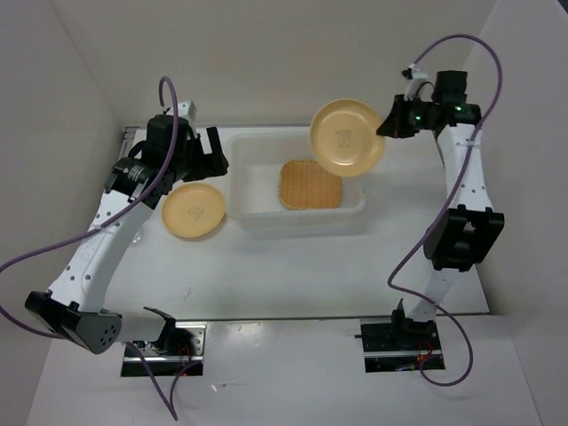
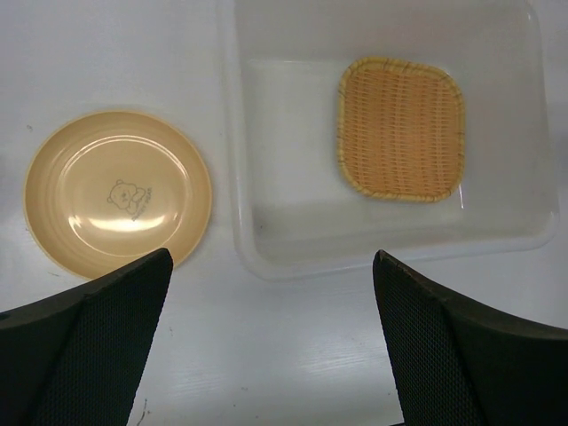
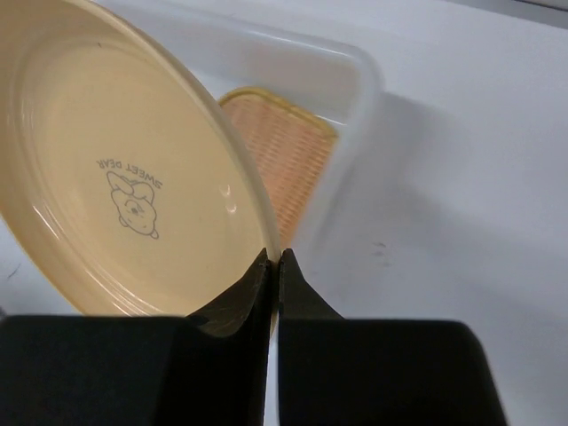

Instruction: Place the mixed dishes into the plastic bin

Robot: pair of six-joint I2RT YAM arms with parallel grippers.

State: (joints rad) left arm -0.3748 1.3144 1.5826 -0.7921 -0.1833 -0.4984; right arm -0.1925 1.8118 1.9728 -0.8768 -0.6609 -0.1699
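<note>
My right gripper (image 1: 387, 124) is shut on the rim of a round tan-yellow plate (image 1: 346, 137) and holds it tilted above the right end of the plastic bin (image 1: 257, 217). In the right wrist view the plate (image 3: 124, 186) fills the left and my gripper (image 3: 273, 263) pinches its edge. The woven rounded-square plate (image 1: 311, 185) lies inside the bin; it also shows in the left wrist view (image 2: 401, 129). A second round plate (image 1: 193, 210) lies on the table left of the bin. My left gripper (image 2: 271, 311) is open and empty above the table. Clear glass is partly in view left of the second plate.
White walls close in the table on the left, back and right. The bin's near rim (image 2: 373, 257) lies just ahead of my left fingers (image 2: 98, 346). The arm bases stand at the table's front edge (image 1: 284, 321).
</note>
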